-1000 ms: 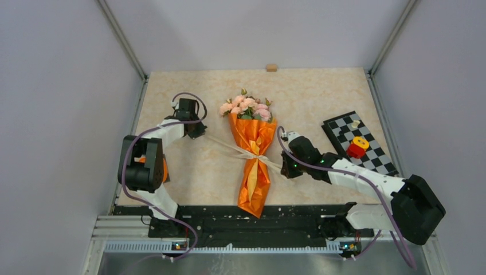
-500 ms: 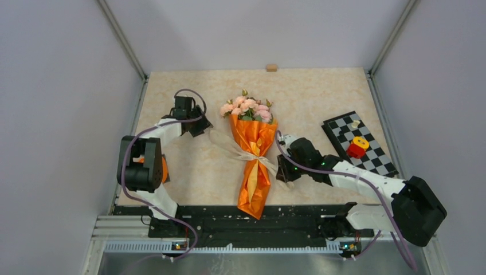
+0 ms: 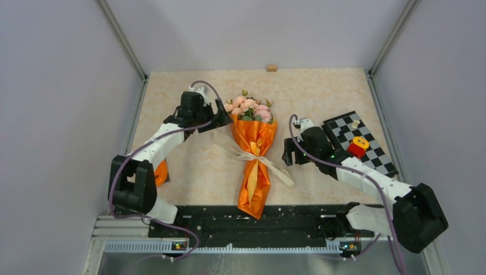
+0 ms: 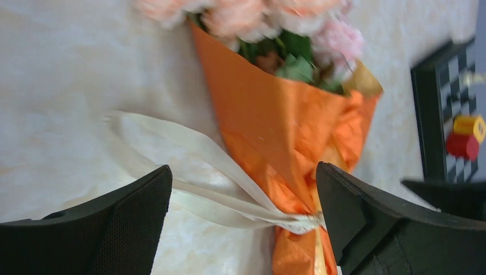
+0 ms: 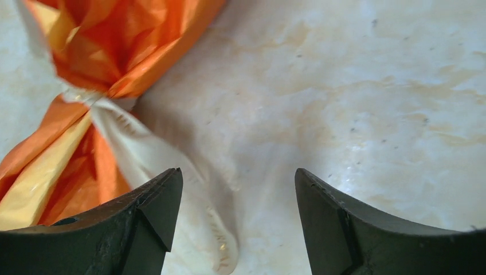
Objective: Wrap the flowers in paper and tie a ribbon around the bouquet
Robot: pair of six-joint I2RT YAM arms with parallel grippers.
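At the right of the beige table [image 3: 195,172], a chequered board [image 3: 375,156]; on it a red-and-yellow block [image 3: 357,146]; small wooden block [image 3: 271,67] at the far table edge.

Overhead view looking down from behind, wrist views close, facing bouquet [image 3: 253,136], all sharing ribbon [image 4: 192,153]

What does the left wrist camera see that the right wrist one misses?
Only the left wrist view shows the flowers, the checkered board and the red-and-yellow piece. Only the right wrist view shows the ribbon tail on the right arm's side of the knot. Both show the orange paper cinched by that ribbon; the left end effector and right end effector each frame it, open.
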